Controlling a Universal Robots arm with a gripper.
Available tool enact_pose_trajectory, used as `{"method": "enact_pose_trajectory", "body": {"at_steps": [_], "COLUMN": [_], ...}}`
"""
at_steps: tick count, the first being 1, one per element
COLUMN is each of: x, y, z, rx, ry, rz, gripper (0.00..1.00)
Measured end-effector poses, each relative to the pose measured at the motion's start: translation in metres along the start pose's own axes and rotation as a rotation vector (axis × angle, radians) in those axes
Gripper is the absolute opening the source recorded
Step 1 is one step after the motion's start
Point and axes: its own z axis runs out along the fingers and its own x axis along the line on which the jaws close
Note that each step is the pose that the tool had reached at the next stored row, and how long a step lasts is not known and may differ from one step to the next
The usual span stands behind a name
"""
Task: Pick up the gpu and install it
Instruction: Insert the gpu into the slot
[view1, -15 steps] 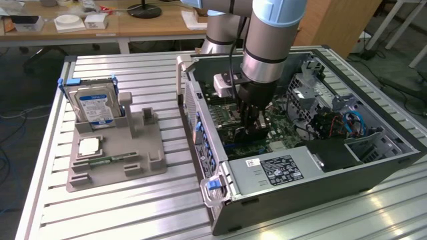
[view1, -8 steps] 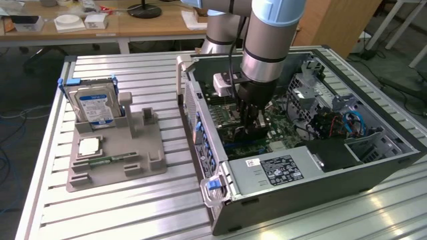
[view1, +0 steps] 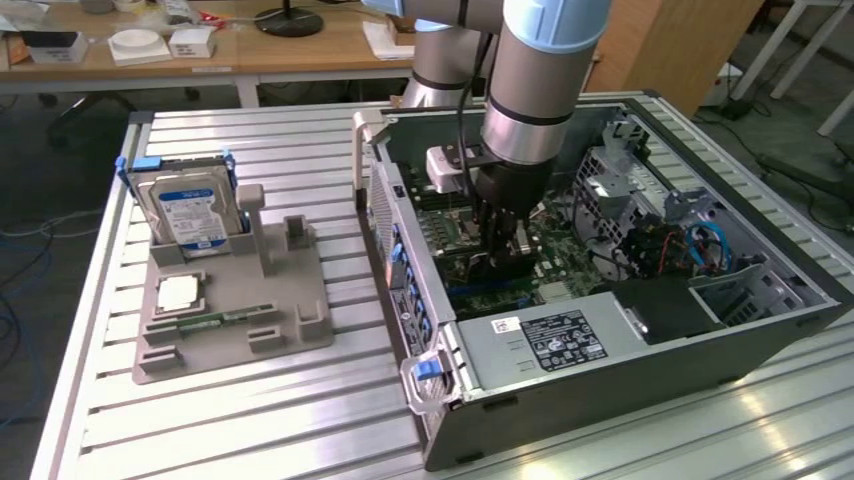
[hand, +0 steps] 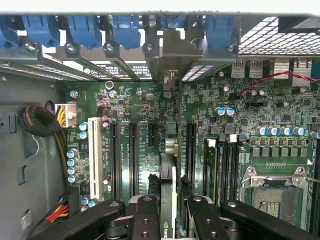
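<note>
Black fingers of our gripper (hand: 173, 210) pinch the gpu (hand: 172, 165) on edge, low inside the open case (view1: 534, 390), right over the green board (hand: 220, 135). A hard drive (view1: 187, 212) stands apart on the table (view1: 307, 430).

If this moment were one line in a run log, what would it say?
gripper: shut on gpu | position: inside computer case, over motherboard slots | gpu: held edge-on

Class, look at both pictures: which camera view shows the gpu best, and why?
The wrist view. There the gpu appears edge-on between the fingers of the gripper, its metal bracket reaching the case's rear slots above the motherboard. In the exterior view, the arm and gripper cover most of the card inside the computer case.
</note>
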Motion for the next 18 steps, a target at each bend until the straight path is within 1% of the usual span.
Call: {"method": "enact_pose_trajectory", "body": {"at_steps": [9,18], "x": [-0.0008,-0.0008], "y": [0.0001,0.0008], "z": [0.0002,0.0066], "rx": [-0.0002,-0.0003], "ry": [0.0003,0.0009], "rz": [0.000,0.000], "gripper": [0.26,0.26]}}
